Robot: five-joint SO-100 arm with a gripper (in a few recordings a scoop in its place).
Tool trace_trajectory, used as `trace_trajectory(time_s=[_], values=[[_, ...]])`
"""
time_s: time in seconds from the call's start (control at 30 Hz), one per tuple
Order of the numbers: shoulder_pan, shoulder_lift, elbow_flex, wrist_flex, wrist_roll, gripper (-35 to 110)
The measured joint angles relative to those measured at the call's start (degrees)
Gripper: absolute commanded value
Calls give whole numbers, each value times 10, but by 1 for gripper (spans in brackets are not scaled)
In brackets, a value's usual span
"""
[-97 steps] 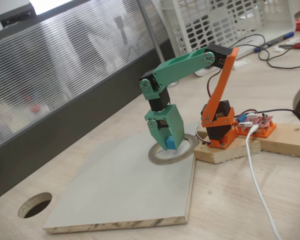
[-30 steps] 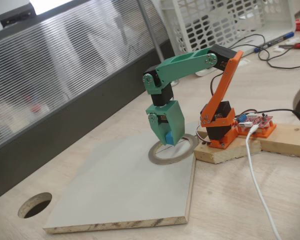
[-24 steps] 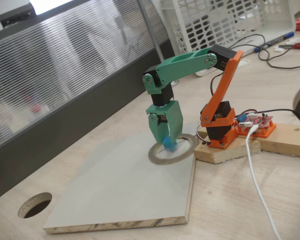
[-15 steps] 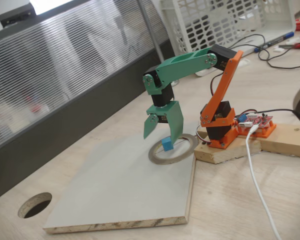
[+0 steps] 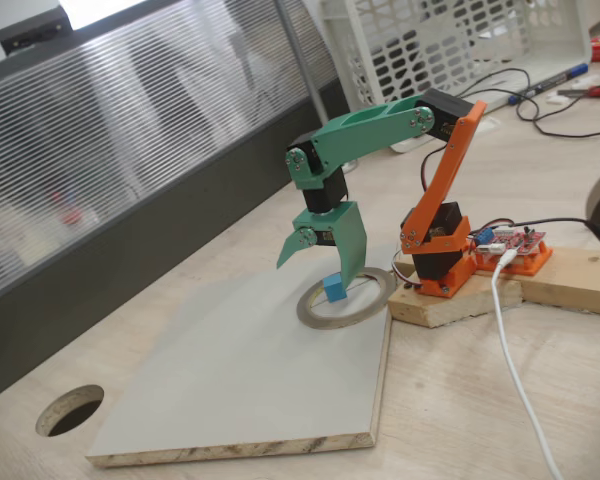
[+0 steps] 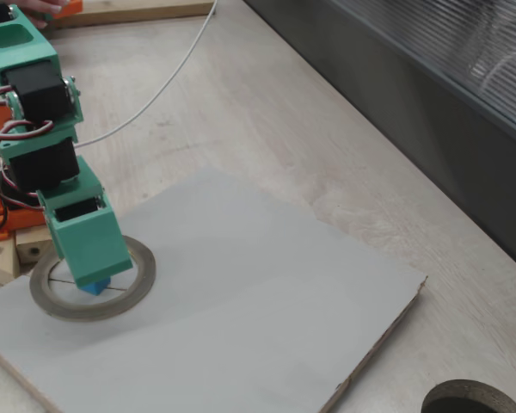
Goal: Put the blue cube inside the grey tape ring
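The blue cube (image 5: 334,289) rests on the board inside the grey tape ring (image 5: 314,316), near the ring's far side. My green gripper (image 5: 316,276) hangs just above it, open. The wide jaw stands right beside the cube and the thin jaw is swung out to the left; neither grips the cube. In the other fixed view the gripper's broad green jaw covers most of the cube (image 6: 93,287), whose lower edge peeks out within the ring (image 6: 141,277).
The ring lies at a corner of a pale grey board (image 5: 230,380). The orange arm base sits on a wooden block (image 5: 450,305) right beside the ring. A round hole (image 5: 70,410) is cut in the tabletop, a white cable (image 5: 520,380) trails forward, and a dark partition runs behind.
The gripper lifted slightly with the cube, then opened; the cube dropped onto the board inside the ring. The thin jaw has swung wider since half a second ago.
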State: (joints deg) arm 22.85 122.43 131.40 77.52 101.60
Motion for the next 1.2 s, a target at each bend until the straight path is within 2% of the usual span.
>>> trace_trajectory(time_s=[0.17, 0.6, 0.87, 1.0, 1.2], values=[[8, 0, -15, 23, 1, 83], [5, -27, -294, 316, 1, 83], [5, -83, -312, 348, 3, 80], [5, -83, -312, 349, 3, 63], [5, -83, -312, 348, 3, 19]])
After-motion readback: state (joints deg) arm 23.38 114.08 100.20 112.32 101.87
